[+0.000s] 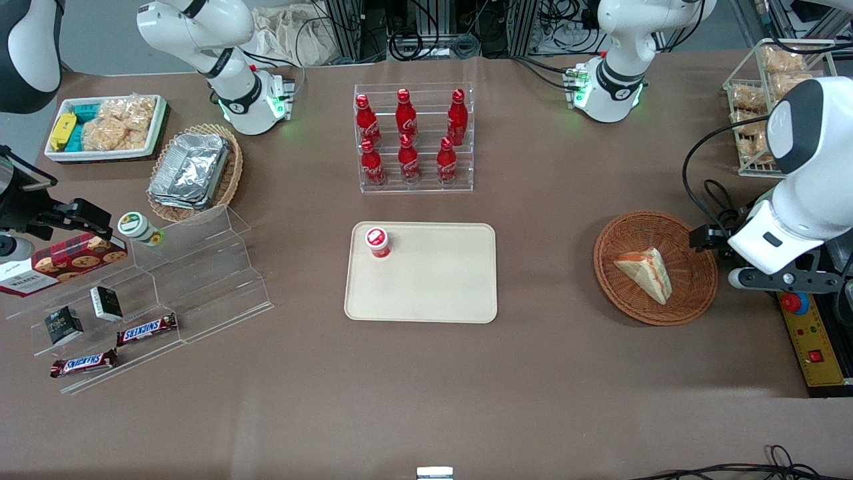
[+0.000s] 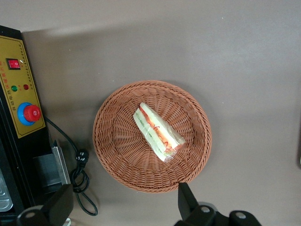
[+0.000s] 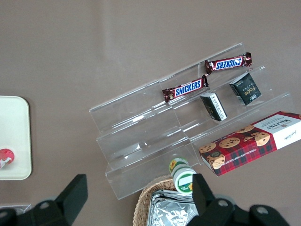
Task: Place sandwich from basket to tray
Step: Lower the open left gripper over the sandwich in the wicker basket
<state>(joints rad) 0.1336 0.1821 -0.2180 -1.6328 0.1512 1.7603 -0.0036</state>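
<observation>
I am at the approach step: my gripper point(image 2: 124, 207) hangs above the basket point(image 2: 113, 155), fingers spread and empty. The sandwich point(image 2: 157, 132) lies inside. Next I must descend over it; the tray point(image 1: 440, 293) waits.

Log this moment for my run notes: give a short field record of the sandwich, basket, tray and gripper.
sandwich: lying in the basket, untouched
basket: round wicker, toward the working arm's end of the table
tray: beige, holds only a small red-capped container
gripper: open, above the basket's rim, holding nothing
step: grasp not yet made
</observation>
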